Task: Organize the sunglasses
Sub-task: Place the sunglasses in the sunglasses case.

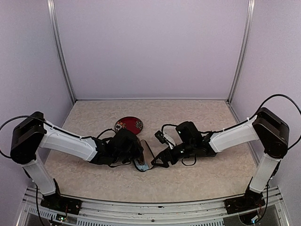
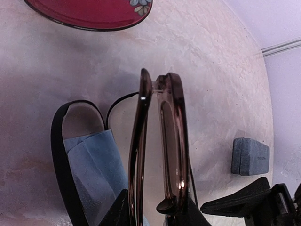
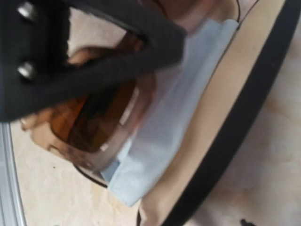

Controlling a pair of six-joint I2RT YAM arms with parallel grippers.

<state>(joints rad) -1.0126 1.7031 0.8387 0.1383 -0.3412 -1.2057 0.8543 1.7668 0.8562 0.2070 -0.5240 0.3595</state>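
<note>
Gripping the folded reddish-brown sunglasses (image 2: pixel 173 141) by one end, the left gripper (image 2: pixel 153 214) has its jaws narrowed onto the frame. The pair stands edge-on, straight out from the fingers and above the table. Just left of the glasses in the left wrist view lies an open black case (image 2: pixel 59 155) with a light-blue cloth (image 2: pixel 94 165) inside. The right wrist view shows the brown lens over that cloth. To the right, the right gripper (image 1: pixel 162 161) hangs close beside the case with its jaws spread wide, one finger crossing in front of the lens in its own camera. A closed grey-blue case (image 2: pixel 249 156) sits further right, apart. The table (image 1: pixel 197 117) is pale, mottled beige, and a red dish (image 1: pixel 129 125) rests on it behind the left gripper. Plain lilac walls (image 1: pixel 150 47) with metal corner posts (image 1: pixel 61 52) enclose it.
</note>
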